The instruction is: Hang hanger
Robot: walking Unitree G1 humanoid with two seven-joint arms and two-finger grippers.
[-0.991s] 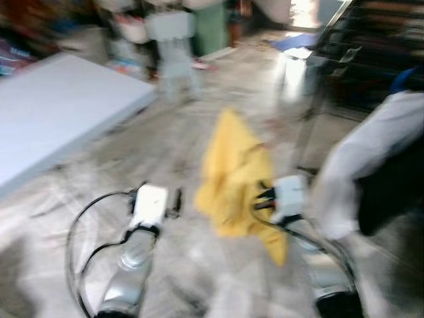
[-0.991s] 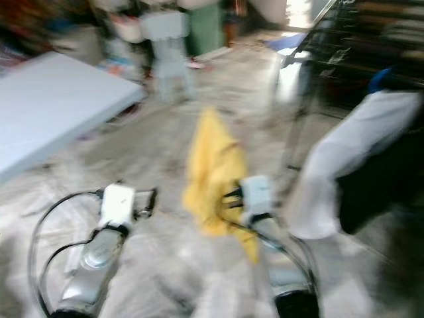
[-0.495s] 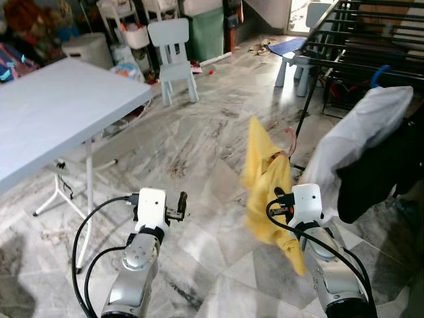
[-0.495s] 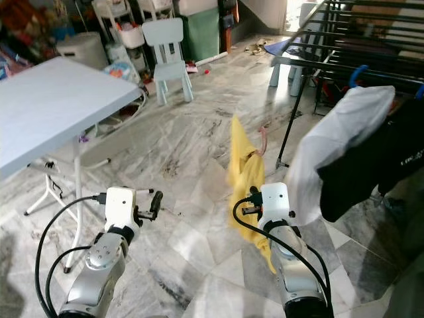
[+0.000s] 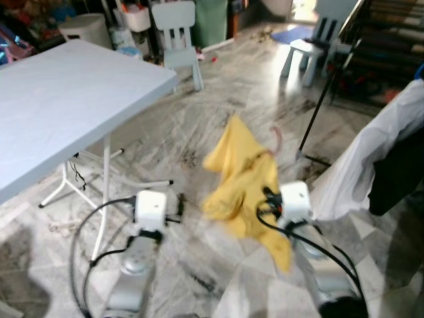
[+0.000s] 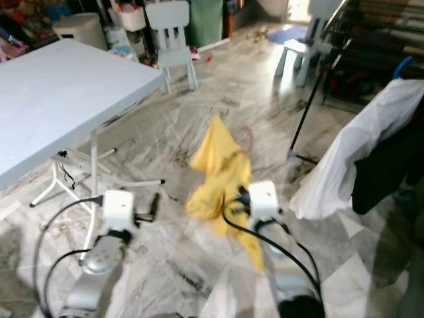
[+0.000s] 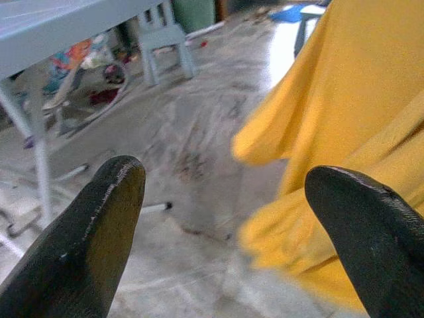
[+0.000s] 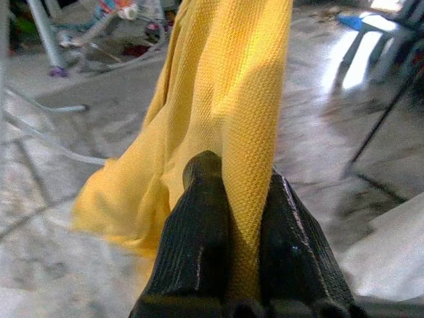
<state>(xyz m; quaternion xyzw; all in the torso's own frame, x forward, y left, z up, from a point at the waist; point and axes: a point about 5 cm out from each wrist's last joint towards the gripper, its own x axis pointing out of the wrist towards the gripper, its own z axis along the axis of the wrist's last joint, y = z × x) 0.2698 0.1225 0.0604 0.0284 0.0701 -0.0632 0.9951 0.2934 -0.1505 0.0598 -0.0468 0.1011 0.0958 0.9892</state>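
Yellow cloth (image 5: pixel 243 182) hangs bunched in mid-air over the marble floor (image 5: pixel 199 106) in the left eye view, held up at the front of the right gripper (image 5: pixel 268 199). A thin pinkish hook (image 5: pixel 277 138), apparently the top of the hanger, curls out from behind the garment's upper edge; the hanger body is hidden under the cloth. The left gripper (image 5: pixel 177 207) is raised beside it, apart from the cloth, nothing in it. A grey-white folding table (image 5: pixel 59 99) stands on the robot's left. A pale child's chair (image 5: pixel 177 33) stands further back. On the right, white and dark garments (image 5: pixel 377 159) hang from a black rack (image 5: pixel 371 40).

The right eye view shows the same arrangement. The yellow cloth (image 6: pixel 222 175) hangs above and ahead of the right gripper (image 6: pixel 244 199), with a small blue stool (image 6: pixel 298 56) on the floor beyond.

In the left wrist view, the two black fingers (image 7: pixel 99 232) stand wide apart with nothing between them. The yellow cloth (image 7: pixel 344 112) hangs close beside one finger, not clamped.

In the right wrist view, the black fingers (image 8: pixel 199 245) are pressed together on a fold of the yellow cloth (image 8: pixel 232 99), which rises from the grip and drapes to one side. The hanger itself cannot be made out here.
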